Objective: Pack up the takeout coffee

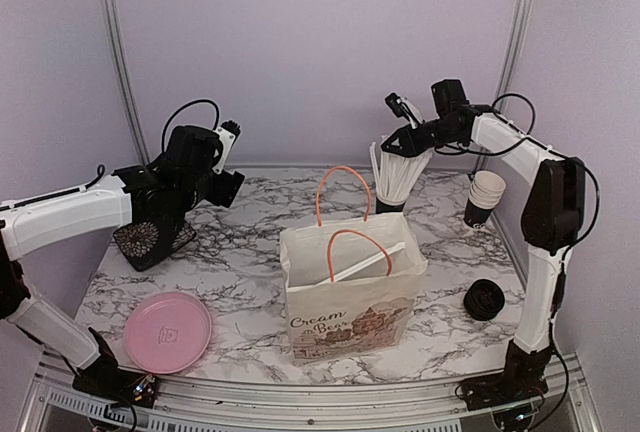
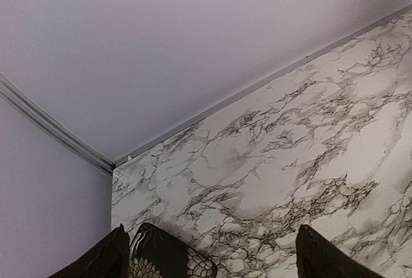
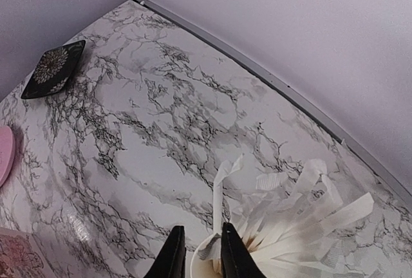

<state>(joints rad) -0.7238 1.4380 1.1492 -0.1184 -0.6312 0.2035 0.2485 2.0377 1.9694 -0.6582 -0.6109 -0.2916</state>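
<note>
The takeout coffee point(image 1: 484, 299) is on the marbled surface point(image 1: 250, 252), right of the paper bag point(image 1: 350, 312). Its thin black paper looks light, smooth and easily crushed, so I'd grip the body gently. My left fingers point(image 2: 322, 255) gape empty; my right fingers point(image 3: 170, 255) stand narrow among white straws point(image 3: 302, 226), pinching or not I cannot tell.

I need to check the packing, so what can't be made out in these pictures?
Paper bag, top view: its walls hide the contents, save one white straw.
Black round item, top view: too small to tell cup from lid.
Right gripper, right wrist view: cut off by the bottom edge; any grip on the bunched straws is unclear.
</note>
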